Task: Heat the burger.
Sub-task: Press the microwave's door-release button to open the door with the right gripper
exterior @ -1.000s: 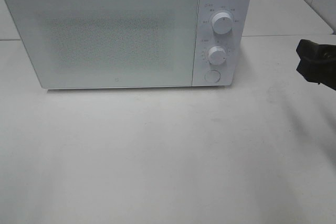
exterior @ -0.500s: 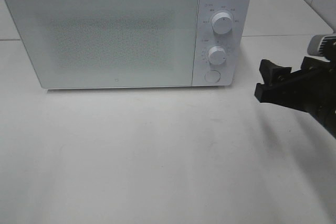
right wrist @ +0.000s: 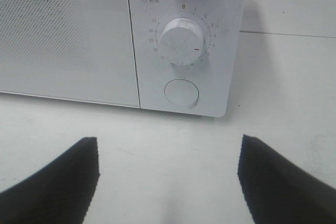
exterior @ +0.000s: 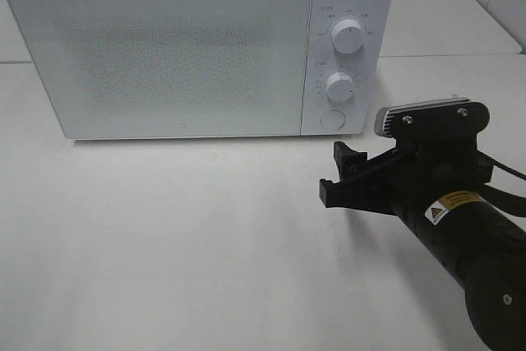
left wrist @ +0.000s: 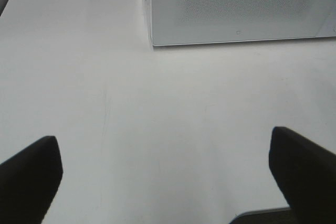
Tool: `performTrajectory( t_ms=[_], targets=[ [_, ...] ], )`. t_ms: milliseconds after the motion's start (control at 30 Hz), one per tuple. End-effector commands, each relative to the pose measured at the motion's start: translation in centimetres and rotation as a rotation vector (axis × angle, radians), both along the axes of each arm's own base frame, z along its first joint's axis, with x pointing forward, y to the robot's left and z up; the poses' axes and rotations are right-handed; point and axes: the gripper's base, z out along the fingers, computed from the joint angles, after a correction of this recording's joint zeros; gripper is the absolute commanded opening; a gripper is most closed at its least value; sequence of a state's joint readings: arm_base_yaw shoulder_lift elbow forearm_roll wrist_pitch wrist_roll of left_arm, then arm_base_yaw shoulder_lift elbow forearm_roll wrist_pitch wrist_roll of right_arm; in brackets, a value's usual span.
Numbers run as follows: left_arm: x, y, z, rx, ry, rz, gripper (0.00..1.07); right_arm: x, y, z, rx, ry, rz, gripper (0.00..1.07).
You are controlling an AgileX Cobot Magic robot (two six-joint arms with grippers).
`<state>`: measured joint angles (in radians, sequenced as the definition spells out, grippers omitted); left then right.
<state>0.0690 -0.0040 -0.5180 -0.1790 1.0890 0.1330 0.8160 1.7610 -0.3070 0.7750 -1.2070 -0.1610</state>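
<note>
The burger is out of view in every frame. A white microwave (exterior: 164,55) stands at the back of the table with its door shut, and the frosted door shows nothing inside. My right gripper (exterior: 335,174) hovers open and empty over the table, just in front of the microwave's control panel. The right wrist view looks between the gripper's (right wrist: 168,182) two dark fingers (right wrist: 58,182) at the round button (right wrist: 181,92) and the timer knob (right wrist: 181,41). My left gripper (left wrist: 168,182) shows only in its wrist view, open wide over bare table, well short of the microwave (left wrist: 236,3).
The control panel carries an upper knob (exterior: 348,36), a lower timer knob (exterior: 338,85) and a round button (exterior: 331,119). The white table (exterior: 164,244) spreads in front of the microwave. A seam between tabletops (exterior: 444,56) runs behind, at the right.
My right arm has swung in from the right edge of the exterior view, leftward and nearer the camera, ending in front of the control panel. Its jaws stayed open. The microwave is unchanged.
</note>
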Motion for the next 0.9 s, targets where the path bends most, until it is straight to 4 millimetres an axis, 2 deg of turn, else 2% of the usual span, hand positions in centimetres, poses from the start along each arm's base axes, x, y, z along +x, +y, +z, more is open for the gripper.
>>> performTrajectory(
  t_ms=[33, 300, 500, 567, 600, 633, 700, 733, 767, 833, 867, 900],
  targets=[
    [-0.06, -0.05, 0.11, -0.010, -0.022, 0.006, 1.01, 0.57, 0.32, 1.02, 0.006, -0.116, -0.014, 0.72],
    [-0.06, -0.05, 0.11, -0.010, -0.022, 0.006, 1.01, 0.63, 0.41, 0.91, 0.024, -0.110, -0.018, 0.72],
    [-0.06, -0.05, 0.11, -0.010, -0.022, 0.006, 1.01, 0.63, 0.41, 0.91, 0.207, -0.093, -0.066, 0.72],
    [-0.06, -0.05, 0.11, -0.010, -0.022, 0.006, 1.01, 0.63, 0.44, 0.91, 0.375, -0.077, -0.107, 0.72],
    [-0.06, -0.05, 0.11, -0.010, -0.022, 0.006, 1.01, 0.63, 0.44, 0.91, 0.375, -0.077, -0.107, 0.72],
    [-0.06, -0.05, 0.11, -0.010, -0.022, 0.006, 1.01, 0.63, 0.44, 0.91, 0.487, -0.065, -0.137, 0.72],
    [-0.06, -0.05, 0.11, -0.010, -0.022, 0.006, 1.01, 0.63, 0.44, 0.91, 0.540, -0.060, -0.151, 0.72],
    [-0.06, -0.05, 0.11, -0.010, -0.022, 0.006, 1.01, 0.63, 0.44, 0.91, 0.679, -0.045, -0.187, 0.72],
    [-0.06, -0.05, 0.11, -0.010, -0.022, 0.006, 1.01, 0.63, 0.44, 0.91, 0.679, -0.045, -0.187, 0.72],
    [-0.06, -0.05, 0.11, -0.010, -0.022, 0.006, 1.01, 0.63, 0.44, 0.91, 0.878, -0.024, -0.240, 0.72],
    [-0.06, -0.05, 0.11, -0.010, -0.022, 0.006, 1.01, 0.63, 0.44, 0.91, 0.878, -0.024, -0.240, 0.72],
    [-0.06, -0.05, 0.11, -0.010, -0.022, 0.006, 1.01, 0.63, 0.44, 0.91, 1.012, -0.009, -0.275, 0.71]
  ],
)
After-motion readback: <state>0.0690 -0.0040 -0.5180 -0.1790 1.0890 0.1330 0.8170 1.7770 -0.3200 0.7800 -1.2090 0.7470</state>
